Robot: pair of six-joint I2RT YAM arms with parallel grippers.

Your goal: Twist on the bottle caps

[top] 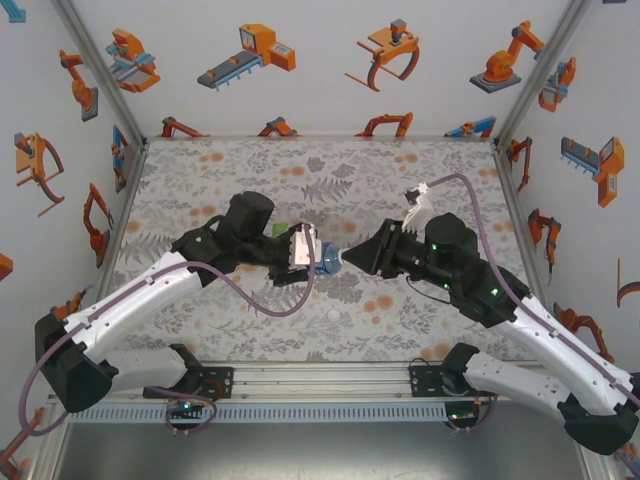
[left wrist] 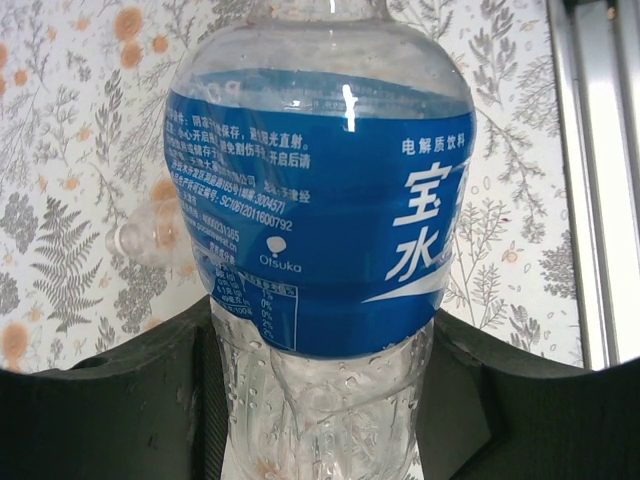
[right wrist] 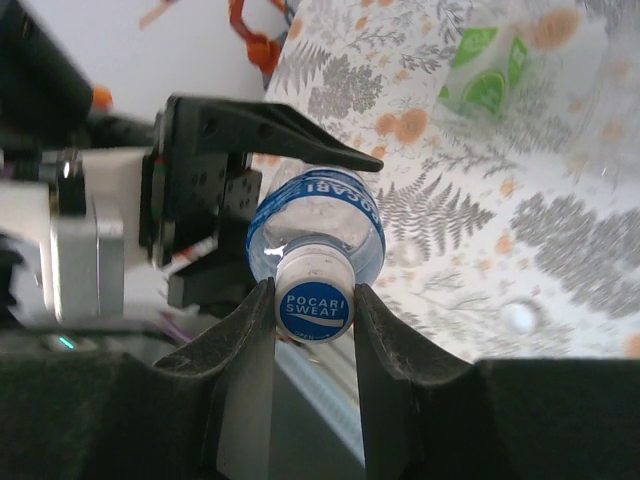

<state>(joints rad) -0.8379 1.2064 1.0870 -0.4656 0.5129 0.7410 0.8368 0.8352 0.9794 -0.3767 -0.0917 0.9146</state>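
Above the middle of the floral mat, the blue-labelled bottle (top: 327,260) (left wrist: 320,190) is held tilted, neck end up, between the two arms. My left gripper (top: 305,250) (left wrist: 320,345) is shut on its clear lower body, one black finger (left wrist: 120,400) on each side. The bottle's neck points at the right arm. A bottle cap (right wrist: 313,302), white-sided with a blue printed top, sits on that neck. My right gripper (top: 347,258) (right wrist: 313,295) is shut on this cap, both pads pressing its sides.
A loose white cap (top: 333,316) (right wrist: 520,318) lies on the mat near the front. A green-labelled bottle (right wrist: 488,70) (top: 285,228) lies behind the left gripper. A plain clear bottle (left wrist: 140,240) lies on the mat. A metal frame rail (left wrist: 590,180) borders the mat.
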